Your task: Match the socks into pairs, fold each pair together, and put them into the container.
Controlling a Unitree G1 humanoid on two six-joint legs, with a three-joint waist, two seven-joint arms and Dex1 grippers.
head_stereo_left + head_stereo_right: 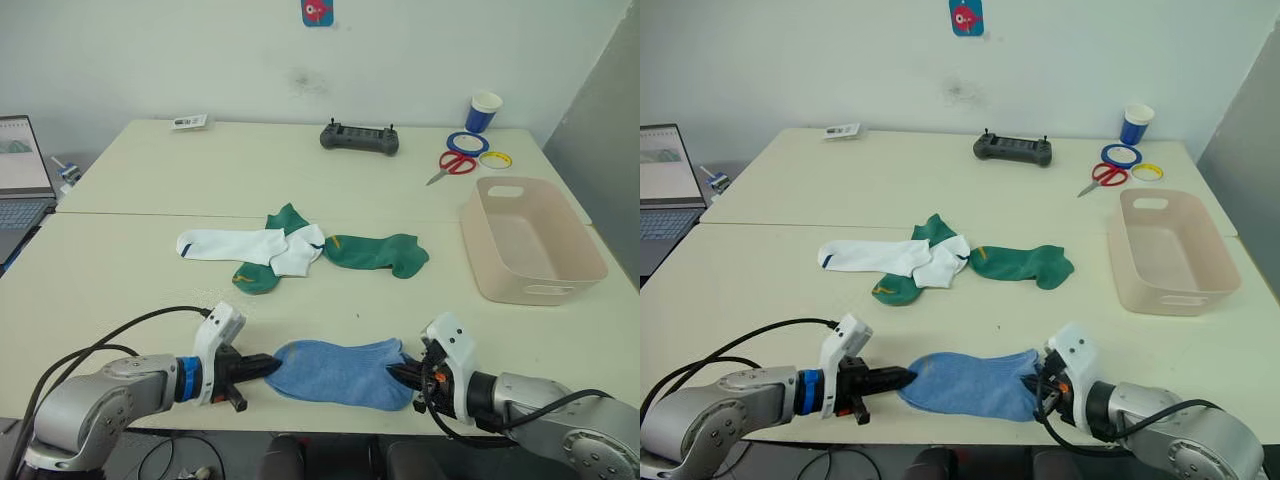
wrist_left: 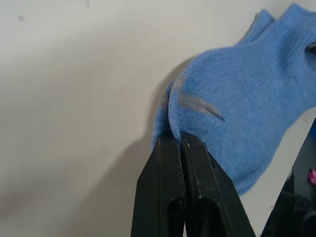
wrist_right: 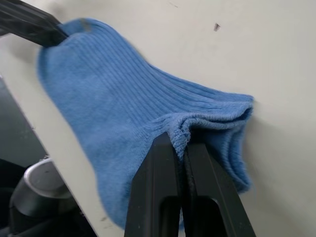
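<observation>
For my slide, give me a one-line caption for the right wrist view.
Right end effector shut on the cuff of the blue socks at the table edge.

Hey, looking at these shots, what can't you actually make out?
- White socks: they overlap in the head views, so where one ends is unclear.
- One green sock: its middle is covered by the white ones.
- Blue socks: stacked, so the lower one is hidden.
- Laptop: cut off by the frame edge.

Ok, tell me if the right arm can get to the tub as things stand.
Probably not yet. The tub lies open on the right side with bare table before it, but the right gripper is shut on the blue socks, which the left gripper also pinches.
</observation>
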